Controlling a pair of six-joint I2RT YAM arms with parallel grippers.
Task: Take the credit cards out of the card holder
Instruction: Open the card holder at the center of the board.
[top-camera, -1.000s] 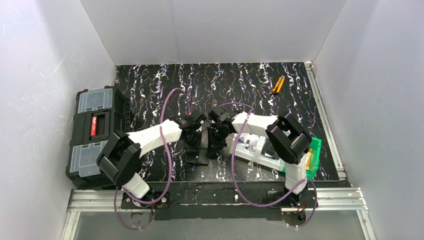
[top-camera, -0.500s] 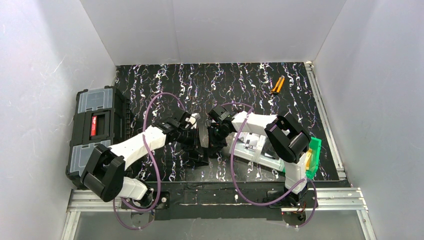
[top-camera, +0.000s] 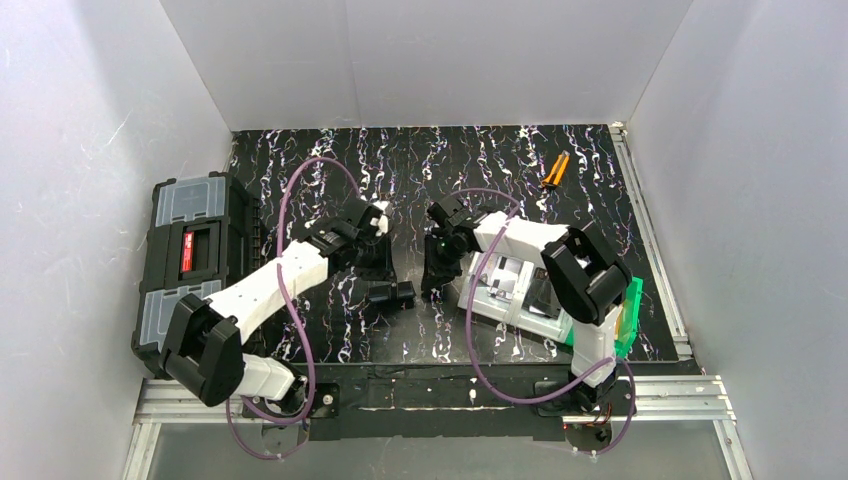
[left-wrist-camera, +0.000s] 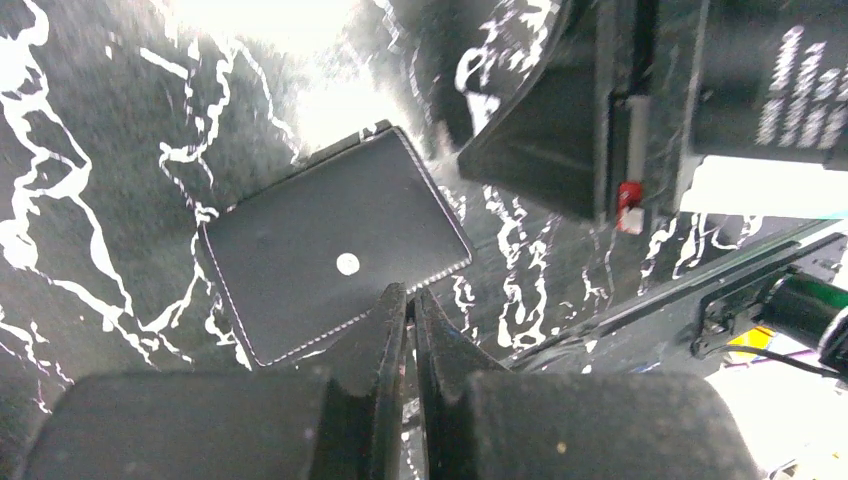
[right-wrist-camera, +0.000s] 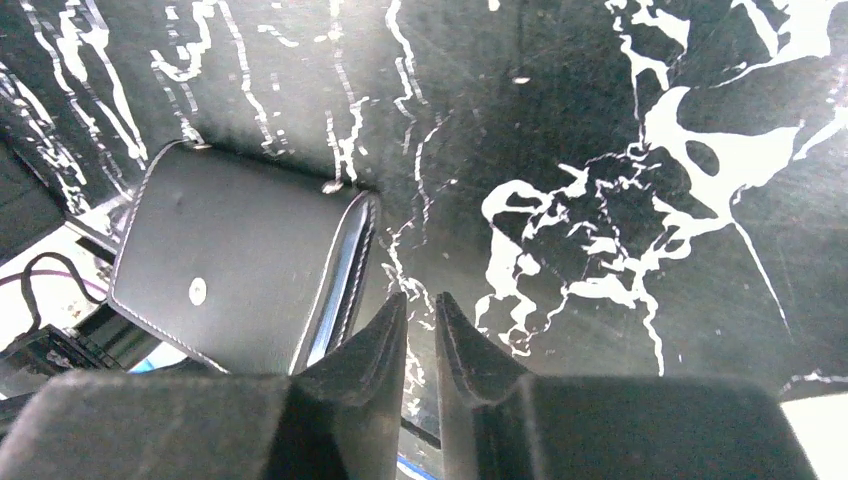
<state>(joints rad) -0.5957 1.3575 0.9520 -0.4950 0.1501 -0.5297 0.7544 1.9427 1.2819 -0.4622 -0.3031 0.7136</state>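
The card holder (left-wrist-camera: 335, 260) lies folded shut on the bench (top-camera: 480, 170), with its black outside and 1 small white dot facing up. It is just ahead of the left tool (left-wrist-camera: 408, 292), whose 2 fingers are clenched together and grasp nothing. From the right tool (right-wrist-camera: 415, 298) it lies ahead and to the left, near the tips. This tool is released, its fingers slightly apart with nothing between them.
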